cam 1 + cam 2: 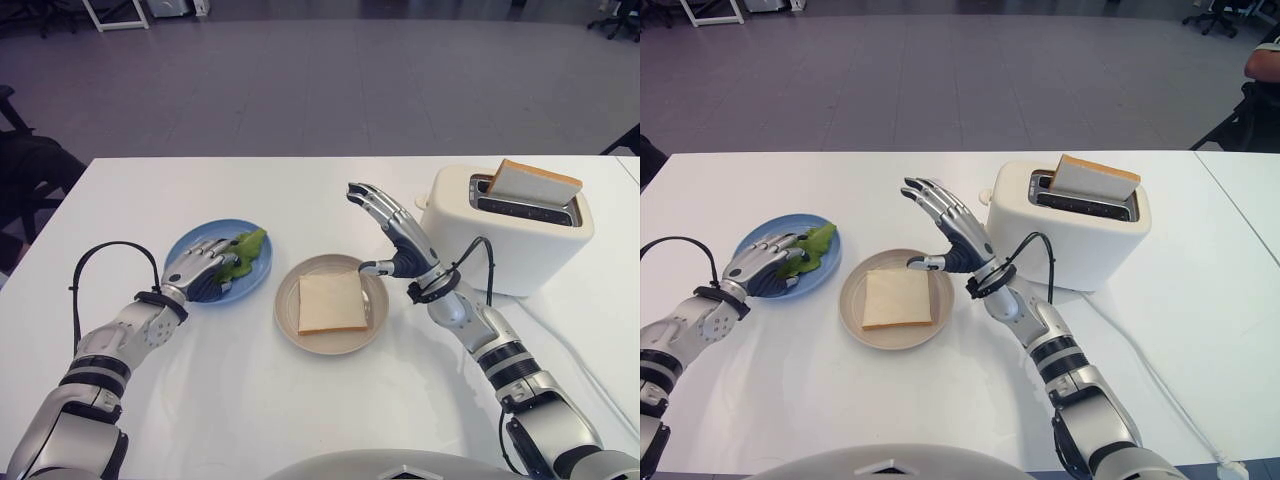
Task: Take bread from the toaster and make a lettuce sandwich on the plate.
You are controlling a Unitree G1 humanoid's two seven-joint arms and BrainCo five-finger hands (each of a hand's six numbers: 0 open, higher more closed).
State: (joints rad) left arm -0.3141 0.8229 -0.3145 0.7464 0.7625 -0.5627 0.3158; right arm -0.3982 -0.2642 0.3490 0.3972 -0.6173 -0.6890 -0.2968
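A white toaster (520,245) stands at the right of the table with one slice of bread (532,182) sticking up from its slot. A second slice (331,302) lies flat on the beige plate (289,305) at the table's middle. My right hand (392,228) is raised between the plate and the toaster, fingers spread and holding nothing. A green lettuce leaf (246,254) lies on the blue plate (183,247) at the left. My left hand (198,266) rests over that plate, its fingers extended at the leaf's near end.
The toaster's white cord (1160,385) runs along the table to the right front. A black cable (108,256) loops above my left wrist. The table's front and back left are bare white surface.
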